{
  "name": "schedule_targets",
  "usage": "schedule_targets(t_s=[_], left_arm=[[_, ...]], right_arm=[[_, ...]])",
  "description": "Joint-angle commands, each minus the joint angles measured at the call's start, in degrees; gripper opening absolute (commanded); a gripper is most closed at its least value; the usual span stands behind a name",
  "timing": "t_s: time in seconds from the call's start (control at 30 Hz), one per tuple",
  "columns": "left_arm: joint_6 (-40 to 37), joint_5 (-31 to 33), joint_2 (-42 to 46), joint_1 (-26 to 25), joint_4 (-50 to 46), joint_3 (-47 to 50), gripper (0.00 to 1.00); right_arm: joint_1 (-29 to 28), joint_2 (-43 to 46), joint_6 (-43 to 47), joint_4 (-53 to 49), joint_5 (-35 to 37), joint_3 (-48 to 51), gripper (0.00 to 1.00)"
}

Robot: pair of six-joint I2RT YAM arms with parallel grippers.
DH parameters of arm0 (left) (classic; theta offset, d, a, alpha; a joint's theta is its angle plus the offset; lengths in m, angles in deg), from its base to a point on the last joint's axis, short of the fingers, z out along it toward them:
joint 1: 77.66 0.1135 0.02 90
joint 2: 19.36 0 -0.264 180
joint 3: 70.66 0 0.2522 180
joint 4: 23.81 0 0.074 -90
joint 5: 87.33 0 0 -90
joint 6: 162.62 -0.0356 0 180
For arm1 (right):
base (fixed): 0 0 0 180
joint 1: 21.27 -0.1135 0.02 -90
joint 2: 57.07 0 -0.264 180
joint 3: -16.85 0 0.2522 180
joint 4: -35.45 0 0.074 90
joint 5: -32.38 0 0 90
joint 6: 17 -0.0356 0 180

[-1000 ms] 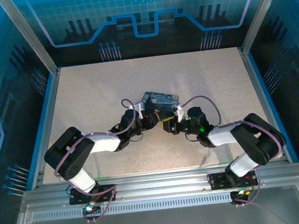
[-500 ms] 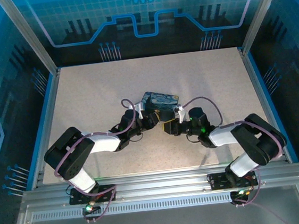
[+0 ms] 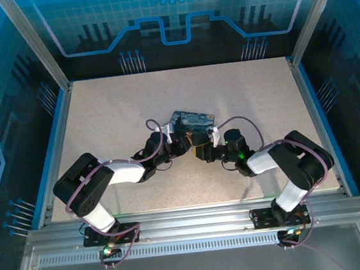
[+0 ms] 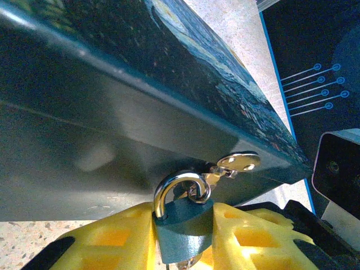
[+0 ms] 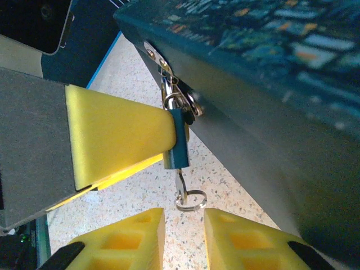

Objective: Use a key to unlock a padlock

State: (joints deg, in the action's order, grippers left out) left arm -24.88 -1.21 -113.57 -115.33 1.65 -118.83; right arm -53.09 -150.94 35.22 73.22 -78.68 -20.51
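Left pincer (image 4: 183,243) clamps the padlock (image 4: 181,220); right pincer (image 5: 184,225) open (empty) just below it. Key (image 5: 179,183) looks tiny, stiff, slippery: I'd pinch its head.

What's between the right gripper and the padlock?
In the right wrist view, the key hangs from the underside of the padlock, just above the right gripper.

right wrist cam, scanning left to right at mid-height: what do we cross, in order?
left claw's yellow finger → padlock → printed box. The key hangs directly under the padlock, so it is left out of the order.
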Motion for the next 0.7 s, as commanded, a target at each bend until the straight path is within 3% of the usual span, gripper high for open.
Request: schedule_targets(t_s=[0.0,0.57,0.67], left_arm=[[0.16,-1.28,0.55,-0.38,1.37,-1.62,0.28],[0.24,-1.23,0.63,-0.37,1.64,-1.45,0.28],[0.31,-1.25,0.7,-0.39,1.65,-1.5,0.28]], right_arm=[[-0.71,-0.79,-0.45,3.33,0.85,-1.7,0.25],[-1.47,-2.36,-0.72,3.36,1.55,-2.11,0.15],[-1.48,-2.7,-0.85,3.63,1.63,-2.14,0.09]])
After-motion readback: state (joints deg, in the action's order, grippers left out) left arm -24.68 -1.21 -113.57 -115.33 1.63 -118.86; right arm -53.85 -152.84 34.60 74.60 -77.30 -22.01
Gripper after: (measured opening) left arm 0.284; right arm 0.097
